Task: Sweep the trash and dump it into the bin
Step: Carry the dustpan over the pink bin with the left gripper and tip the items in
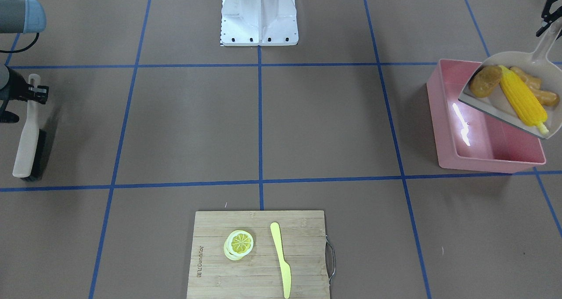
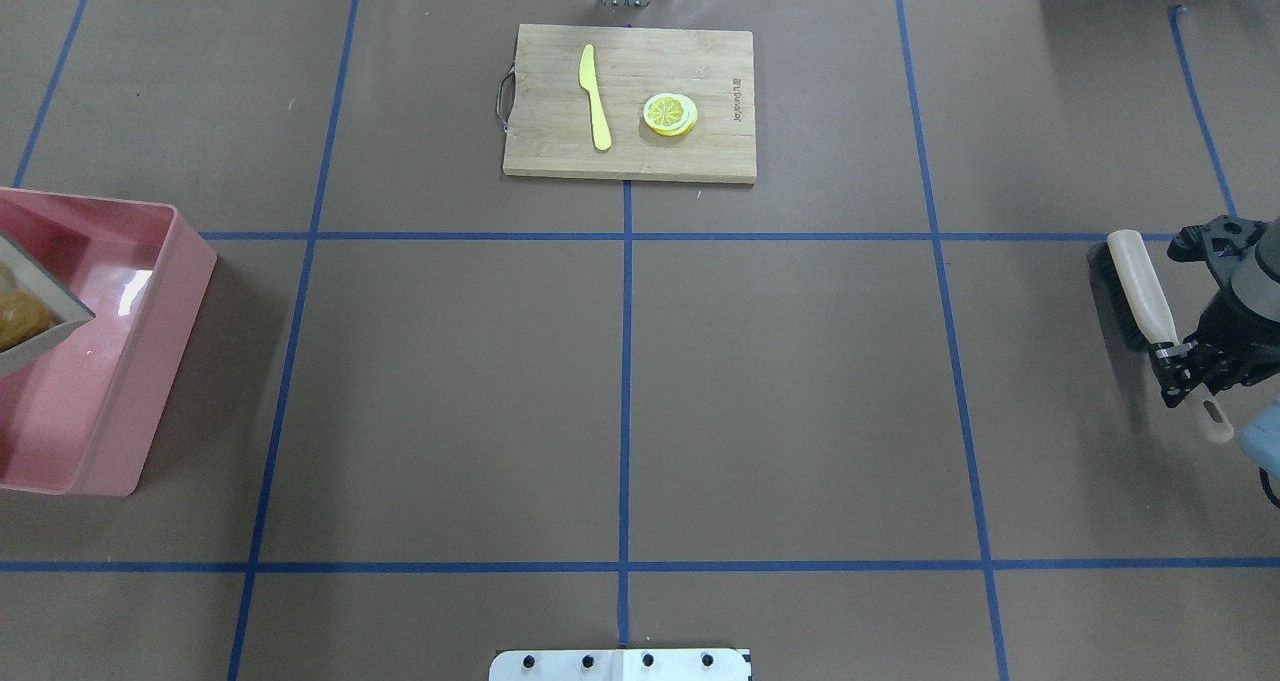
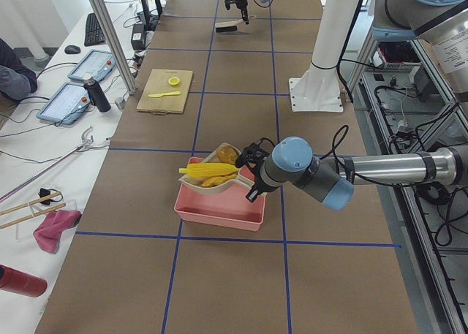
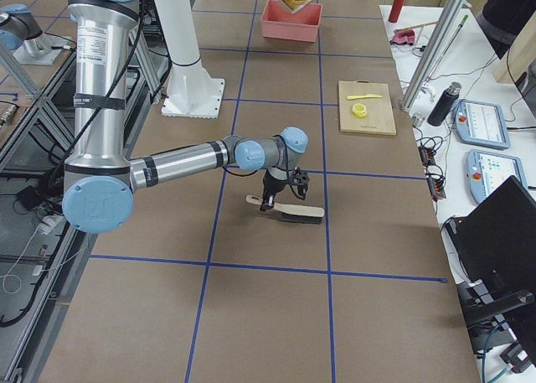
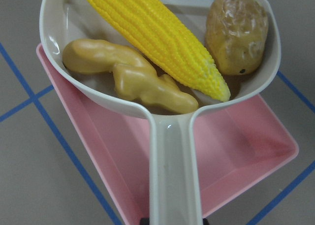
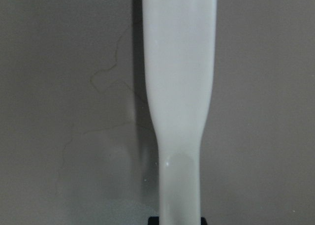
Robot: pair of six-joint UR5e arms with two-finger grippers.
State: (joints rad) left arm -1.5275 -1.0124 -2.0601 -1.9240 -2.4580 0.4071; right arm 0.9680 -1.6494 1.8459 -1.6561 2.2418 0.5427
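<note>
My left gripper is shut on the handle of a beige dustpan and holds it tilted above the pink bin. In the pan lie the brown potato, the yellow corn cob and the tan ginger root. The left wrist view shows all three in the pan: corn, ginger, potato, with the bin beneath. My right gripper is shut on the handle of a brush that rests on the table at the far right side.
A wooden cutting board at the table's far middle bears a lemon slice and a pale yellow knife. The robot's white base stands at mid-table on its side.
</note>
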